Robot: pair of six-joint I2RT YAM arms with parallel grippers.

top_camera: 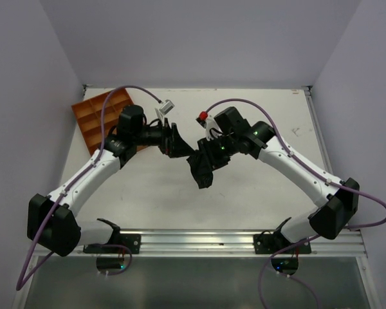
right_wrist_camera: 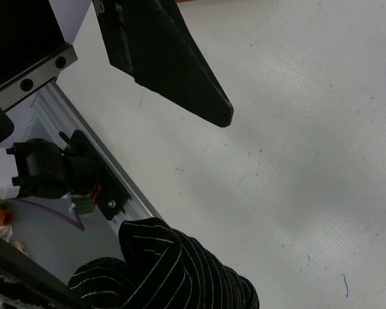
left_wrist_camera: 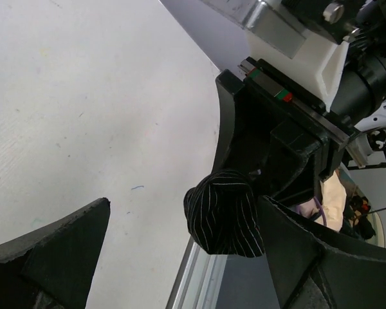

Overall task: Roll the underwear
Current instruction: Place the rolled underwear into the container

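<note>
The underwear (top_camera: 203, 175) is a bunched black fabric with thin white pinstripes, hanging above the table. My right gripper (top_camera: 202, 161) is shut on its top. In the left wrist view the bunch (left_wrist_camera: 225, 215) hangs out of the right gripper's black body (left_wrist_camera: 276, 141). My left gripper (top_camera: 175, 143) is wide open just left of the right one. Its fingers (left_wrist_camera: 51, 257) stand either side of the bunch, which lies close to the right-hand finger. In the right wrist view the underwear (right_wrist_camera: 174, 273) fills the bottom and hides my own fingertips. One left finger (right_wrist_camera: 174, 64) hangs above it.
An orange compartment tray (top_camera: 101, 119) sits at the back left of the white table (top_camera: 264, 193). A metal rail (top_camera: 199, 239) runs along the near edge between the arm bases. Walls close the table on the left, the back and the right.
</note>
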